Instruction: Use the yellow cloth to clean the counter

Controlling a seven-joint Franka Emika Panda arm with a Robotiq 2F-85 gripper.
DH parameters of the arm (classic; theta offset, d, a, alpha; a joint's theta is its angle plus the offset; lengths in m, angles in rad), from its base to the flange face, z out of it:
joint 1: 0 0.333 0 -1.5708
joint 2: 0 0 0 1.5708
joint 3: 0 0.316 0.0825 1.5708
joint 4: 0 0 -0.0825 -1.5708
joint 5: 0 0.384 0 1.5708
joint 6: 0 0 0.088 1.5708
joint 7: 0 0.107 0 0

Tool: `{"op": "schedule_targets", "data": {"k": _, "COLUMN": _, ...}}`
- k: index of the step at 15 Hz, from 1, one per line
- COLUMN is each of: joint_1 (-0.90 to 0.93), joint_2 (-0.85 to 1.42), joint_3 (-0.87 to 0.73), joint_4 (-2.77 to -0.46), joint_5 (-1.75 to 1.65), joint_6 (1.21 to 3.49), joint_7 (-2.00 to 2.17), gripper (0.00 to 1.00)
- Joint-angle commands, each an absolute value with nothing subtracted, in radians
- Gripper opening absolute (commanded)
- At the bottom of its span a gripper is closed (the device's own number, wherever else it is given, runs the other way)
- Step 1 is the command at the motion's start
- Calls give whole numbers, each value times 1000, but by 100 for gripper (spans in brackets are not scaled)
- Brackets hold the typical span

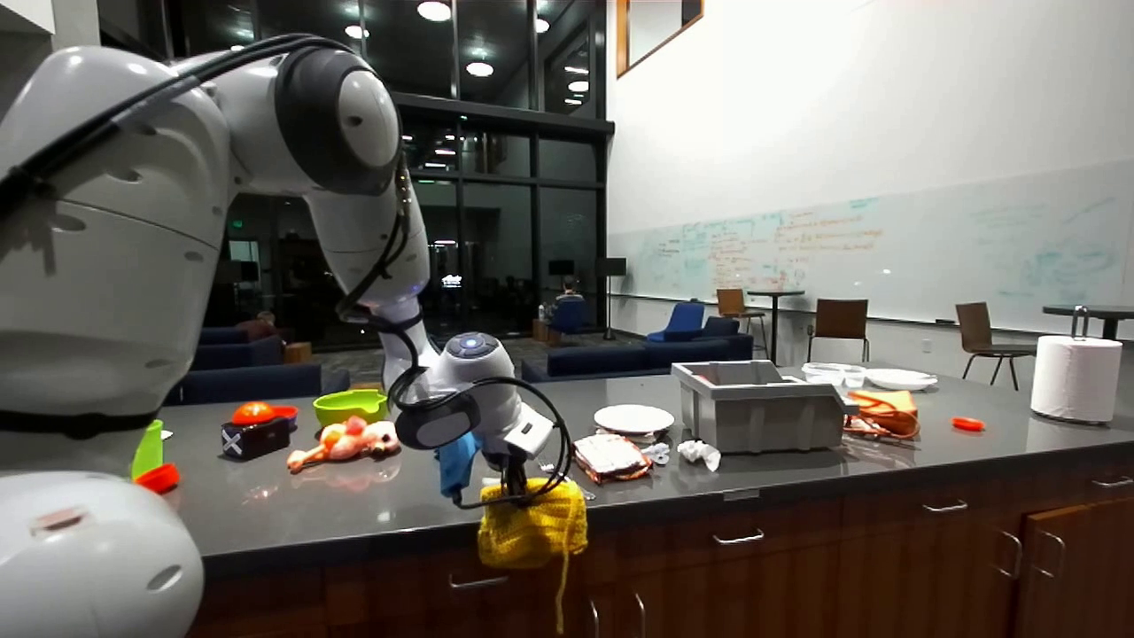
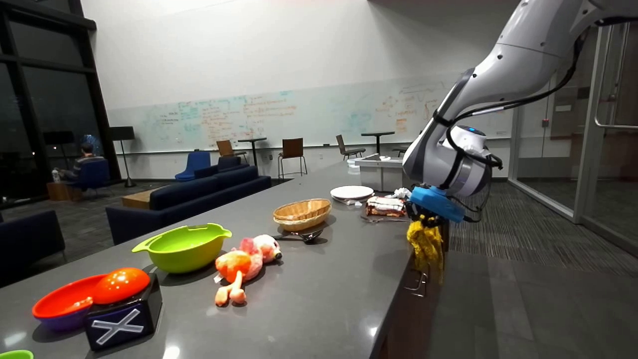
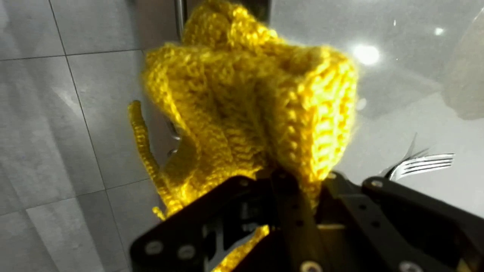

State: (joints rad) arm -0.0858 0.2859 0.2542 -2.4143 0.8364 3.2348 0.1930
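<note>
While the gripper [image 3: 308, 179] is pinching the yellow cloth [image 3: 242, 105] tight, the cloth's hanging bunched at the front edge of the counter [image 1: 345, 505], w/ its loose strand [image 3: 140, 132] dangling before the cabinet fronts [image 1: 753, 580]; can't tell if it's touching the edge. A fork [image 3: 401, 172] is lying nr the gripper, & a grey bin [image 1: 762, 412] is standing farther along w/ a white plate [image 1: 633, 418] sitting nr it.

1. Grips the yellow cloth [image 1: 532, 539] in the end effector [image 1: 514, 483], at the front edge of the tabletop [image 1: 328, 505].
2. Lets it hang before brown cabinet fronts [image 1: 718, 580].
3. Has a green bowl [image 1: 351, 407], plush toy [image 1: 344, 441], grey bin [image 1: 769, 424] and paper towel roll [image 1: 1075, 379] on top.
</note>
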Motion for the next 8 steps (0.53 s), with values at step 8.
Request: {"op": "schedule_targets", "data": {"k": 8, "joint_1": -194, "joint_2": 242, "joint_3": 454, "joint_4": -2475, "joint_5": 947, "joint_6": 3083, "joint_7": 117, "gripper": 3}}
